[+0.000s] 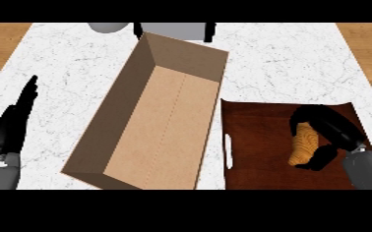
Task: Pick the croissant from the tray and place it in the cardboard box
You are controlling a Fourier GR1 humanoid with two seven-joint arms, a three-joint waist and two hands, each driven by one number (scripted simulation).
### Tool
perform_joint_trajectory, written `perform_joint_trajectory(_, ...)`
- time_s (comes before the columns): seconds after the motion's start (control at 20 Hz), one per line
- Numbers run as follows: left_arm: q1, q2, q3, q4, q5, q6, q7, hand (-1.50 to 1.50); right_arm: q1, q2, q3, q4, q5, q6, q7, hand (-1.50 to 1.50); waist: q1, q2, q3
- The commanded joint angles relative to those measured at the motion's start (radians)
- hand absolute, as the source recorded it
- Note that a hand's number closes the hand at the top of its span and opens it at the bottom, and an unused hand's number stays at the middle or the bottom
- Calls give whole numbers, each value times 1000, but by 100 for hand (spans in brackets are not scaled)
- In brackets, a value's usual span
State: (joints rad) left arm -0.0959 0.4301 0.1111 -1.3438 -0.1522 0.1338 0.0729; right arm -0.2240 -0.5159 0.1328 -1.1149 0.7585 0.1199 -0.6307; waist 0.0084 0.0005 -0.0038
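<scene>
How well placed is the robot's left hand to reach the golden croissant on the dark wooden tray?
Probably not well: the left hand rests at the far left edge, and the tall cardboard box stands between it and the croissant, which the right hand already curls round.

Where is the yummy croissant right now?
In the head view, the golden-brown croissant lies at the lower right on the dark brown wooden tray, with the robot's black right hand curled round it, right of the open cardboard box.

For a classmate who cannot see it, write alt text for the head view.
The robot's right hand curls round a croissant on a dark brown tray at the right. An open cardboard box lies left of the tray on the white marble counter; the left hand rests open at the left edge.
</scene>
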Motion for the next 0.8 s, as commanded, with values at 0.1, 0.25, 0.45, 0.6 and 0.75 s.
perform_joint_trajectory(0.1, 44, -19, -3, -22, -8, -5, -32, 0, -194, 75, 86, 44, 172, -21, 158, 150, 12, 0, 4)
perform_joint_trajectory(0.25, -7, -5, 13, -31, -21, 10, 27, 0, -238, 41, 20, -45, 151, -24, 192, 150, -2, -3, 4)
perform_joint_trajectory(0.45, 21, -52, -16, -45, -51, 27, 17, 0, -221, 66, -18, -165, 117, -7, 224, 150, -9, -5, 4)
perform_joint_trajectory(0.6, 40, -16, 23, -12, -19, -5, -23, 0, -299, 34, -112, -210, 0, -3, 119, 150, -7, -6, 4)
perform_joint_trajectory(0.75, 56, -47, 13, -12, -33, 11, -29, 0, -280, 74, -84, -319, -20, 25, 126, 150, -10, -4, 3)
